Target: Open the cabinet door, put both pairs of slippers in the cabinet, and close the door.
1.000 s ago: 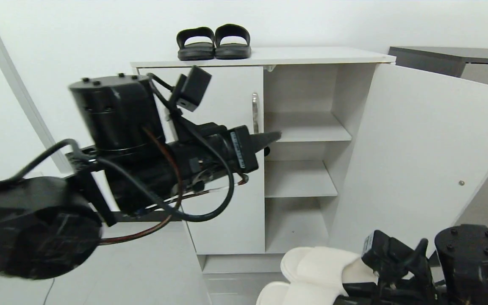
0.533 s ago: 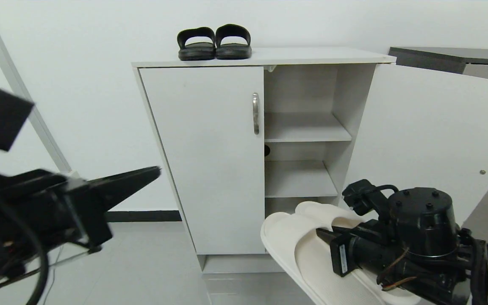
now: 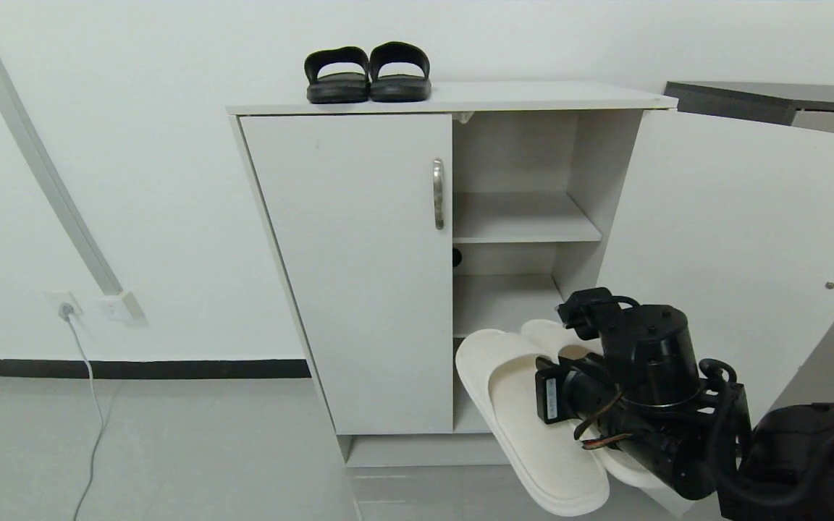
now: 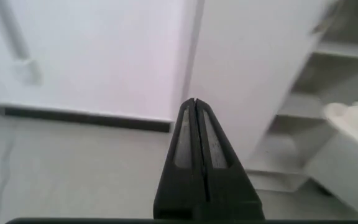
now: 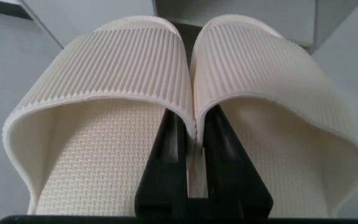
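1. Left gripper (image 4: 194,107): black fingers pressed flat together, nothing between them. It points at the floor and wall base to the left of the cabinet. A second ago this arm crossed the cabinet front. It has since drawn back to the left, leaving the opening free.
2. Pair of black open-toed rubber slippers (image 3: 368,72): side by side on the cabinet top, above the left door, toes facing out. Untouched, so likely the second pair to go in.
3. White two-door wooden cabinet (image 3: 533,94): the left door (image 3: 352,275) is shut, its brushed metal bar handle (image 3: 437,194) at the inner edge. The right half stands open, showing pale shelves (image 3: 525,224) with nothing seen on them.
4. Pair of cream ribbed foam slippers (image 3: 525,412): carried soles-down, toes toward the open compartment, in front of its lower part. Whether the toes have crossed the front edge cannot be told. A second ago the pair sat at the bottom edge of the head view. It has risen and come closer to the opening.
5. Right gripper (image 5: 190,140): jaws narrow, one finger inside each slipper, pinching the two adjoining strap edges together.
6. Right door (image 3: 735,246): swung wide open, so the opening step looks complete. Closing it comes last.
7. Dark grey unit (image 3: 772,98): behind the open door, not part of the task.
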### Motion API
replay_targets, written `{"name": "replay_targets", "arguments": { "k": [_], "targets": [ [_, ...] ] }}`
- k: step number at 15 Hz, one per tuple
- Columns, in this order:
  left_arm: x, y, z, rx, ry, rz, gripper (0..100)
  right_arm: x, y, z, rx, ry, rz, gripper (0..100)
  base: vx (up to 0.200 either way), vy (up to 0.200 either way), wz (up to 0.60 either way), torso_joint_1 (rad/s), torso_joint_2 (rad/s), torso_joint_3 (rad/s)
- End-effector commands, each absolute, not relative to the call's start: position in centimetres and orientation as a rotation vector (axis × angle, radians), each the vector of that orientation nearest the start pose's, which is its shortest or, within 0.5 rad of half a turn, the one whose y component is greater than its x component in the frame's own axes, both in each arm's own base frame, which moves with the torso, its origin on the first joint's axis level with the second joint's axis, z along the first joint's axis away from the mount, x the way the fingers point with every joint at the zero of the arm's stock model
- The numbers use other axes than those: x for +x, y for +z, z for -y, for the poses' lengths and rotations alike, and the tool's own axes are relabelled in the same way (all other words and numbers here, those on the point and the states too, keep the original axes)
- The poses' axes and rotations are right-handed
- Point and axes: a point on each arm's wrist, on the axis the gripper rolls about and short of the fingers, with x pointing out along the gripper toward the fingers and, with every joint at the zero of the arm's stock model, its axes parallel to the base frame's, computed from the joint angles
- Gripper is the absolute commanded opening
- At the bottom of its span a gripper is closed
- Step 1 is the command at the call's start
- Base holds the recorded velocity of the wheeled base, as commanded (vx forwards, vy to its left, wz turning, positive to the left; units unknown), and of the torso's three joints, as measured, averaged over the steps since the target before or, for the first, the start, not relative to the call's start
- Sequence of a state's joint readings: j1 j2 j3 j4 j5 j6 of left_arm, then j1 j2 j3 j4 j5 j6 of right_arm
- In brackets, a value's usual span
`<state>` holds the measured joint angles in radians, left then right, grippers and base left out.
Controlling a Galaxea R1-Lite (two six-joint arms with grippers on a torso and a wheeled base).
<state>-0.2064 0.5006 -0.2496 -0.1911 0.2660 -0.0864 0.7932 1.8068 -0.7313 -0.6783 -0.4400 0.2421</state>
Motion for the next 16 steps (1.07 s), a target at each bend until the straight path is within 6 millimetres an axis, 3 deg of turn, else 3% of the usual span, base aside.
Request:
{"name": "replay_targets", "arguments": {
  "k": [1,5,7,9,13,16],
  "targets": [
    [0.0,13.4,-0.6,-0.062,0.224,0.001,0,22.8,13.0,-21.8,-0.002,0.302,-0.377,0,0.0,0.0,0.0,0.0,0.0,0.0],
    [-1.8,9.5,-0.4,-0.018,0.355,0.065,0,22.6,12.8,-22.0,-0.01,0.309,-0.381,0,0.0,0.0,0.0,0.0,0.0,0.0],
    [-1.7,9.0,-0.4,-0.01,0.346,0.046,0,22.5,12.8,-22.0,-0.014,0.314,-0.383,0,0.0,0.0,0.0,0.0,0.0,0.0],
    [-1.6,7.9,0.0,0.032,0.135,-0.073,0,22.3,12.8,-22.0,-0.015,0.315,-0.382,0,0.0,0.0,0.0,0.0,0.0,0.0],
    [-1.7,7.7,0.0,0.066,-0.125,-0.076,0,22.3,12.7,-22.2,-0.019,0.295,-0.369,0,0.0,0.0,0.0,0.0,0.0,0.0],
    [-2.3,7.5,0.1,0.066,-0.043,0.001,0,22.6,12.6,-22.5,-0.011,0.294,-0.356,0,0.0,0.0,0.0,0.0,0.0,0.0]
  ]
}}
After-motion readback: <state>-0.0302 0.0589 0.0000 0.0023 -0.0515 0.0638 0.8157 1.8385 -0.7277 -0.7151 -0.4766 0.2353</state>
